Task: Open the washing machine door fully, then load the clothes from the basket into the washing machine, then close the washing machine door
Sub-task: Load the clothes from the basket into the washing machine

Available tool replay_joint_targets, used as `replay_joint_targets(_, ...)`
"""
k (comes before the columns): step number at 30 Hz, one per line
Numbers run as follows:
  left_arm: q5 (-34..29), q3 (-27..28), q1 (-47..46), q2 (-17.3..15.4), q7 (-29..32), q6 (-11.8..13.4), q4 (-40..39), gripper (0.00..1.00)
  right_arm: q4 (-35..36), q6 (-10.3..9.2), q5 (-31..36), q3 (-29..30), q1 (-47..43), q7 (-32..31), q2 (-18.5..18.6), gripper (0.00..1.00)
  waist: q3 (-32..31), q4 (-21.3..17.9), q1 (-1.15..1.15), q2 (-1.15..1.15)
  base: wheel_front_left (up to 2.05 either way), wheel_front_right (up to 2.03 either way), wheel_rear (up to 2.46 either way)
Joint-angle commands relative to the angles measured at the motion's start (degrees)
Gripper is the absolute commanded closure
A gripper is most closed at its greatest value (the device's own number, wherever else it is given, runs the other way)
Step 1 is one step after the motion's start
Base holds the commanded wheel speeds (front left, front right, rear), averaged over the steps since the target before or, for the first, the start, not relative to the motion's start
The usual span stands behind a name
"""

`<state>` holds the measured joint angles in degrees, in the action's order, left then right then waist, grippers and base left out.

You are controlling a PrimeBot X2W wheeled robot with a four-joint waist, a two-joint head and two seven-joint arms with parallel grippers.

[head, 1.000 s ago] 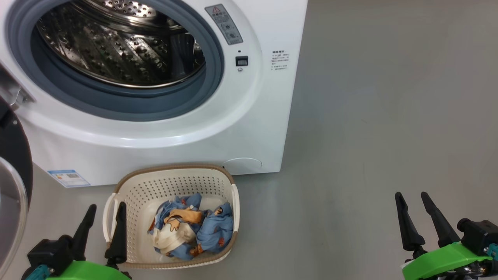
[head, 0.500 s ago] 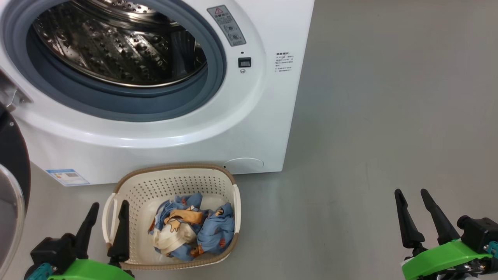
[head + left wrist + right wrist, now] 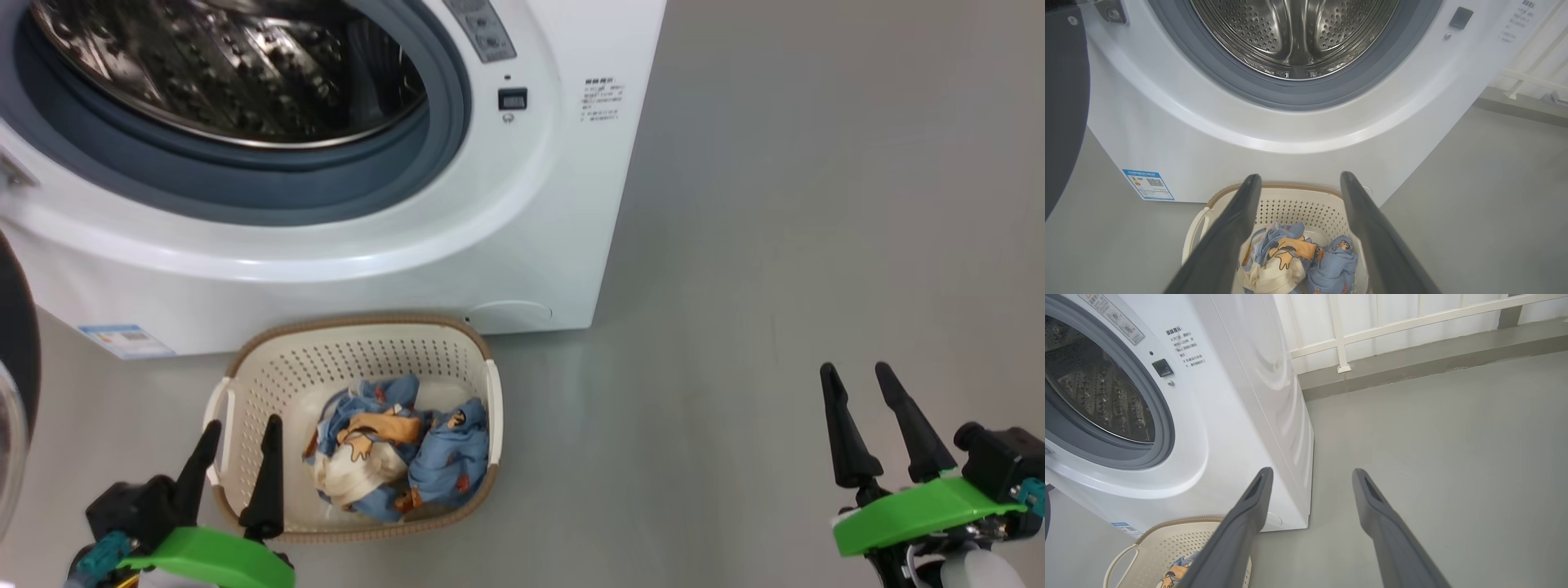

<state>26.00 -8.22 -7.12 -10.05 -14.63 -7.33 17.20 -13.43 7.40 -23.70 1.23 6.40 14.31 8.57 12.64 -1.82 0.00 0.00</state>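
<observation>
The clothes (image 3: 396, 453) lie bundled in the basket (image 3: 359, 322) on the floor, close in front of the washing machine (image 3: 326, 269), whose door (image 3: 16, 343) stands swung out at my left. My left claw (image 3: 243, 423) hovers at the basket's near-left rim, fingers apart and empty. The heap sits just ahead and to its right, stretched side to side. My right claw (image 3: 854, 369), also apart and empty, is well off, so I judge the left should reach.
</observation>
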Motion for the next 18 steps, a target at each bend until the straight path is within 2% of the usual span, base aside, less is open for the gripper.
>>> replay_joint_targets(1,-0.2,1.4,-2.7,-1.2,-0.4,-0.2,0.2,0.0,1.7,0.09,1.0,-1.2,1.7,0.7,0.0,0.0,2.4,-0.2,0.0,0.0,0.0,0.0,0.0)
replay_joint_targets(8,0.1,-1.5,-7.3,-1.8,-0.4,-0.2,6.8,0.0,2.2,0.09,1.3,-1.1,4.1,0.7,-0.6,0.0,7.8,-0.4,0.0,0.0,0.0,0.0,0.0)
replay_joint_targets(18,2.2,-7.9,-19.0,-4.2,-0.4,-0.2,19.7,0.0,3.7,0.09,1.9,-1.7,10.2,0.7,-2.0,0.0,18.8,-1.7,0.0,0.0,0.0,0.0,0.0)
